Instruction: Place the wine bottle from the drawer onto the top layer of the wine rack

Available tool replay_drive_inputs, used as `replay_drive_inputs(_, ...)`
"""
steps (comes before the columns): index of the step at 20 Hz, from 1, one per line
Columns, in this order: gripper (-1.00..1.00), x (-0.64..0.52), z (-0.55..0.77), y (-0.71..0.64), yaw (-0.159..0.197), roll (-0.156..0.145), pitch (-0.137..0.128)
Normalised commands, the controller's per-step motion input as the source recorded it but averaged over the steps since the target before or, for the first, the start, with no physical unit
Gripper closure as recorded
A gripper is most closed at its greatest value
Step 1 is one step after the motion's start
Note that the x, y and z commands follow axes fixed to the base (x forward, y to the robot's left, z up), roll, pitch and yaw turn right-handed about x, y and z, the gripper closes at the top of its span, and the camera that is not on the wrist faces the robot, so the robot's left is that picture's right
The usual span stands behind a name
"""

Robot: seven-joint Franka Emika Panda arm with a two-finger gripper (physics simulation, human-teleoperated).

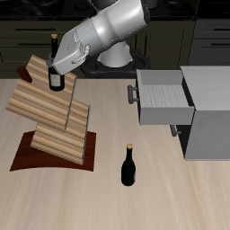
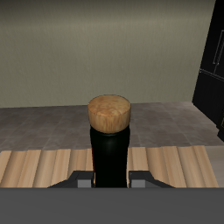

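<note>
My gripper point(image 1: 57, 79) is shut on a dark wine bottle point(image 1: 55, 63) with a tan cork and holds it upright over the top layer point(image 1: 40, 94) of the wine rack point(image 1: 54, 126). In the wrist view the bottle point(image 2: 108, 149) rises between my fingers, cork point(image 2: 108, 113) up, with the ribbed wooden slab point(image 2: 179, 164) right behind it. The bottle's base seems at or just above the slab. The drawer point(image 1: 160, 97) stands pulled out of the grey cabinet point(image 1: 208, 112) and shows a white empty inside.
A second dark wine bottle point(image 1: 128, 167) stands upright on the table near its front edge, between the rack and the cabinet. The rack's reddish-brown base point(image 1: 27, 157) lies on the wooden table. Dark cabinets fill the background.
</note>
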Motion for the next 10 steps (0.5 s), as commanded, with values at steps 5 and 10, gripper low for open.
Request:
replay_drive_inputs(5, 1.00, 0.03, -0.35, -0.41, -0.069, -0.065, 0.058)
replay_drive_inputs(10, 1.00, 0.07, -0.37, -0.25, -0.032, -0.053, 0.077)
